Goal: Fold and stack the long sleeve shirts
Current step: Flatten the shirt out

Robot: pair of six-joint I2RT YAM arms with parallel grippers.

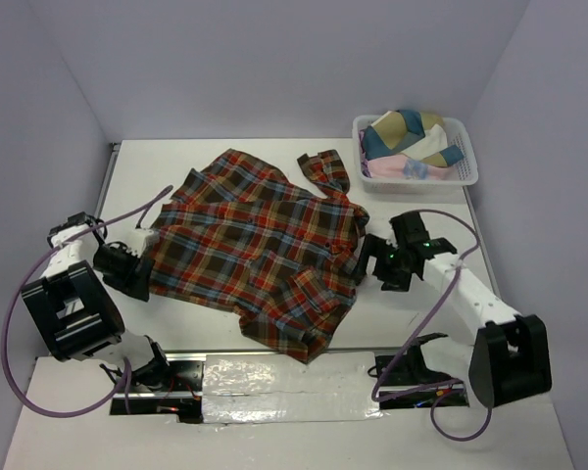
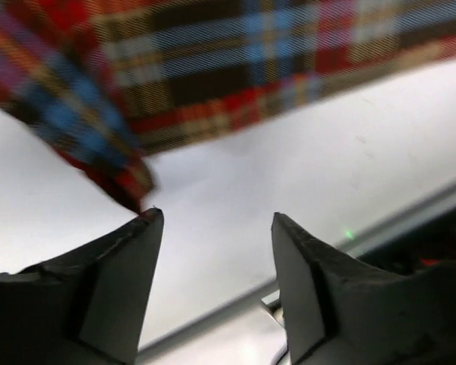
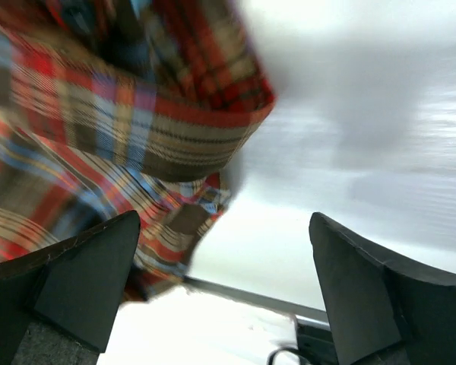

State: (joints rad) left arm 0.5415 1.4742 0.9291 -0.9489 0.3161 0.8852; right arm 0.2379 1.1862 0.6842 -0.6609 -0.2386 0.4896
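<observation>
Flanking the plaid shirt (image 1: 260,250), left end effector (image 1: 140,272) and right end effector (image 1: 361,260) sit low, both agape, holding nothing

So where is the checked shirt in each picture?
Top external: the plaid flannel shirt lies spread across the middle of the table.
Left wrist: the shirt hangs across the top of the picture.
Right wrist: the shirt bunches in the upper left.
Shared landmark: the white table next to its edge.
</observation>
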